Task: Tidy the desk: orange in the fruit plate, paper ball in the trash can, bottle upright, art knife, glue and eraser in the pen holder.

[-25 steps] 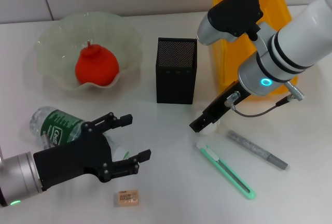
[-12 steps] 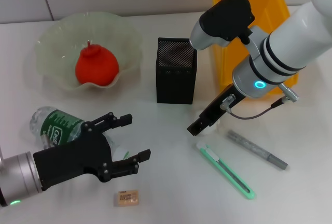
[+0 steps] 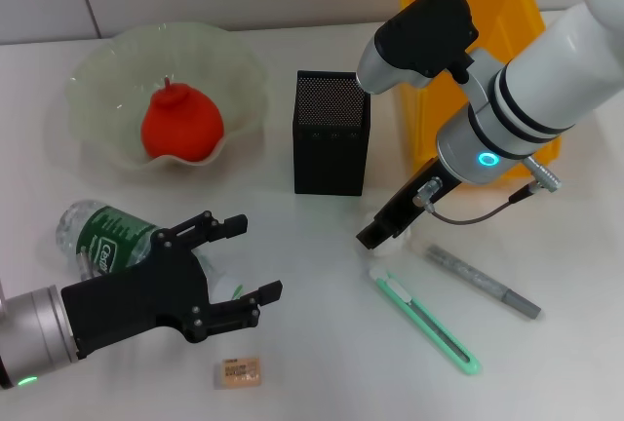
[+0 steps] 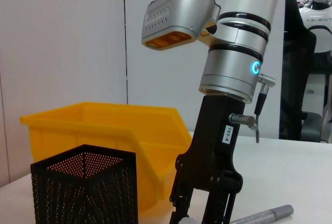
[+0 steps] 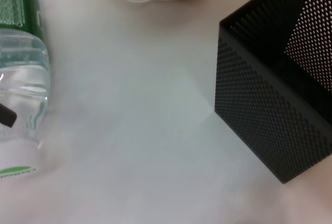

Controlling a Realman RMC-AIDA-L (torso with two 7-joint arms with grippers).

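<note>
The orange already sits in the fruit plate, well beyond the left gripper and far across the desk from the right one. The bottle lies on its side just behind the left gripper, whose two black fingers are spread wide apart with nothing between them; the bottle's middle disappears under that gripper's body. The eraser lies on the desk just in front of the left gripper, apart from it.

The right gripper hangs low over the desk, its tip close above the far end of the green art knife; its fingers are apart, and no contact with the knife is clear. The grey glue stick lies just beside the knife, on the side away from the left gripper. The black mesh pen holder stands upright between the two arms, nearer the right gripper. The yellow trash can stands behind the right arm.
</note>
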